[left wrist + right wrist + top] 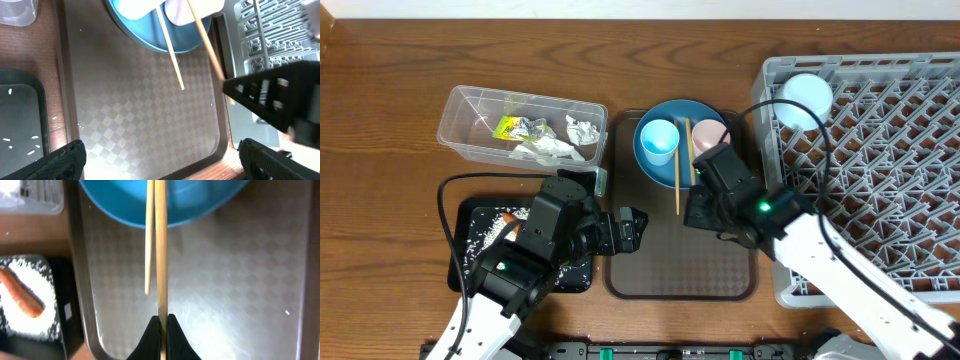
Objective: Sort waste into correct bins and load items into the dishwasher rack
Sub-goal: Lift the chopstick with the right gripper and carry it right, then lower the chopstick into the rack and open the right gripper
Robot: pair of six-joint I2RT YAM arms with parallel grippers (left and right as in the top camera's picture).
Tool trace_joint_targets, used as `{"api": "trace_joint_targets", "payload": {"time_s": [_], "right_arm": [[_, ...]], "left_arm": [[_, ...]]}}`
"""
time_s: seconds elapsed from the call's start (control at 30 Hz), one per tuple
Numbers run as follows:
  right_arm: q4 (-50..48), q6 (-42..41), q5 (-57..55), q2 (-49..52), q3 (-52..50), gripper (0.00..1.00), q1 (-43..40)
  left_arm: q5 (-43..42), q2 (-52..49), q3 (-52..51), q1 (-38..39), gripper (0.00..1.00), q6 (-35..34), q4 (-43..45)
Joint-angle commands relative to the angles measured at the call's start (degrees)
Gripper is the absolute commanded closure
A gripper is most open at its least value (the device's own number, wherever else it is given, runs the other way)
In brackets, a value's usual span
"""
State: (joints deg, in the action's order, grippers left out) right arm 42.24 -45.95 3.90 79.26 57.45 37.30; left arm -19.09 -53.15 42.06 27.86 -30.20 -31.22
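My right gripper [163, 330] is shut on one wooden chopstick [162, 255] just above the brown serving tray [680, 270]. The second chopstick [148, 240] lies beside it, leaning on the dark-blue plate [680, 170]. The plate holds a light-blue cup [658, 140] and a pink cup [710, 133]. My left gripper [160, 165] is open and empty over the serving tray's near left part. The clear tub [460, 130] holds foil, the yellow-green wrapper [508, 127] and tissue [582, 130]. The black tray [470, 262] holds rice and a carrot piece [20, 297]. The pale bowl [805, 97] sits in the grey rack [880, 170].
The rack's left wall [770, 160] stands close to the right of the serving tray and my right arm. The black tray's edge [20, 115] lies just left of my left gripper. Cables loop over the table and the rack.
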Motion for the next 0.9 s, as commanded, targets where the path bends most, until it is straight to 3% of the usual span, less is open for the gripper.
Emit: {"api": "trace_joint_targets", "payload": {"time_s": [0.0, 0.47, 0.87], "right_arm": [[1.62, 2.86, 2.51, -3.21, -0.13, 0.99, -0.37], [9.49, 6.36, 10.08, -16.74, -0.13, 0.99, -1.86], [21.86, 15.04, 10.10, -24.22, -0.13, 0.99, -14.32]], "left_arm": [[0.35, 0.02, 0.15, -0.24, 0.00, 0.11, 0.02], [0.35, 0.02, 0.15, -0.24, 0.00, 0.09, 0.02], [0.35, 0.02, 0.15, -0.24, 0.00, 0.09, 0.02]]}}
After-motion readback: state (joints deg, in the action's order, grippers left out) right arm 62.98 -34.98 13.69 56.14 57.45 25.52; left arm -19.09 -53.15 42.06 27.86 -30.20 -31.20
